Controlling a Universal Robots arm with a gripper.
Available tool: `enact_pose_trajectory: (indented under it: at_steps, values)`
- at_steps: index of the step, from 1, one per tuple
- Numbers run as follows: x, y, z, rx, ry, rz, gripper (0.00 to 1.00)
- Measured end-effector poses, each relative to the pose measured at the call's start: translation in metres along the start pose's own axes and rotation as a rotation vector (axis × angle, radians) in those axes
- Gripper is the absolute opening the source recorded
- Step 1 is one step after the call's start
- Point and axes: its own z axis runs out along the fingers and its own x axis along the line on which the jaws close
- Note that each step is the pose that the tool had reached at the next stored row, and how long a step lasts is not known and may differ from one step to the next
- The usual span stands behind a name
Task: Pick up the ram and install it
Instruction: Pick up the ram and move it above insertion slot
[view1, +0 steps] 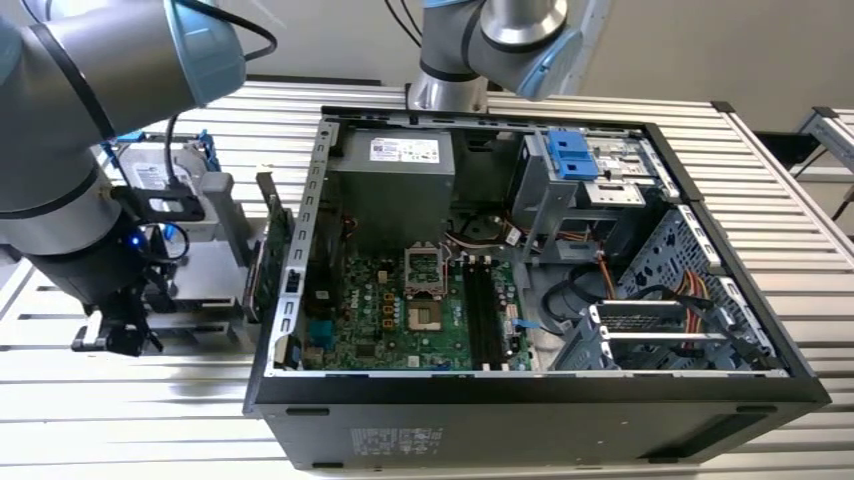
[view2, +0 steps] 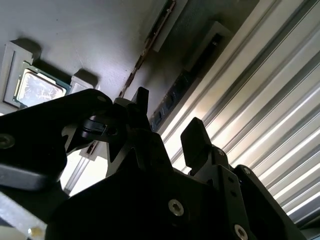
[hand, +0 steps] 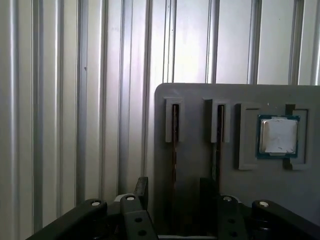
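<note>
Straddling the ram (hand: 174, 150), the tool (hand: 174, 187) has its fingers (hand: 141, 189) spread, one on each side of the stick, and nothing is pinched between them. The ram stands on edge in a slot of a grey holder (hand: 200, 100) lying on the ribbed tabletop (hand: 60, 100). A second stick (hand: 218, 145) sits in the neighbouring slot, nearer a processor (hand: 278, 136). In the exterior view the tool (view1: 120, 335) hangs low at the exterior view's left of the open computer case (view1: 534, 405).
</note>
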Motion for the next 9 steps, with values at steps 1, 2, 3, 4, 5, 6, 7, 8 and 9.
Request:
enact_pose_trajectory:
  at_steps: [1, 2, 3, 4, 5, 6, 7, 8, 9]
  values:
    - [0.0005, 0.0, 0.0008, -0.0001, 0.0, 0.001, 1.0]
    - [0.0009, 0.0, 0.0015, -0.0002, 0.0, 0.001, 1.0]
    - [0.0013, 0.0, 0.0025, 0.0, -0.0002, 0.002, 1.0]
    - [0.0015, 0.0001, 0.0033, -0.0001, -0.0001, 0.003, 1.0]
    - [0.0017, 0.0001, 0.0042, -0.0001, -0.0001, 0.004, 1.0]
    - [0.0017, 0.0, 0.0051, 0.0, -0.0002, 0.006, 1.0]
    - [0.0018, 0.0, 0.0061, 0.0, -0.0001, 0.008, 1.0]
    - [0.0018, 0.0, 0.007, 0.0, -0.0002, 0.01, 1.0]
    - [0.0019, 0.0, 0.0078, 0.0, -0.0001, 0.011, 1.0]
